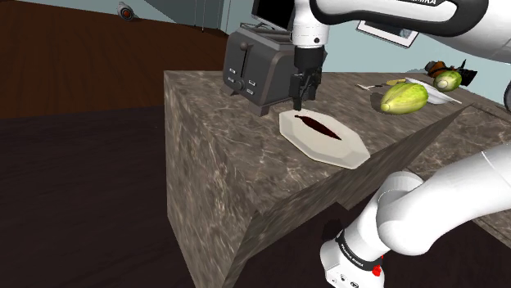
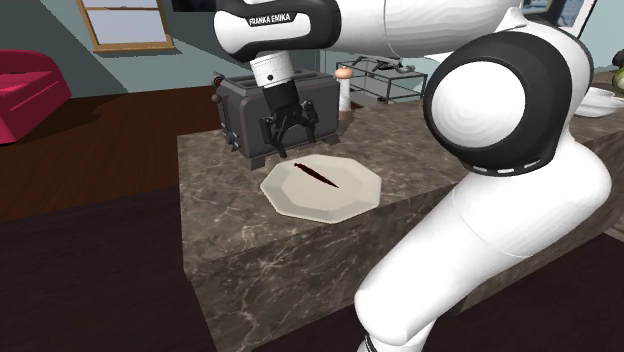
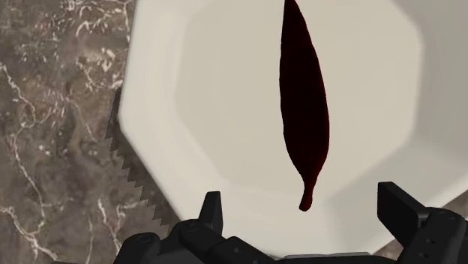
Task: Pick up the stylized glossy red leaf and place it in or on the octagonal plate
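A slim dark red leaf (image 1: 319, 125) (image 2: 318, 176) (image 3: 303, 105) lies flat on the cream octagonal plate (image 1: 348, 150) (image 2: 352, 198) (image 3: 225, 97) on the marble counter. My black gripper (image 1: 298, 102) (image 2: 284, 148) (image 3: 300, 217) hangs just above the plate's edge nearest the toaster, over the leaf's stem end. Its fingers (image 3: 212, 211) stand apart and touch nothing; the leaf's tip lies between them but below, free of them.
A dark grey toaster (image 1: 254, 69) (image 2: 245, 110) stands right behind the gripper. A green cabbage-like vegetable (image 1: 403, 98) and other produce sit further along the counter (image 1: 213, 123). A pepper mill (image 2: 344, 95) stands by the toaster. The counter edge drops off beside the plate.
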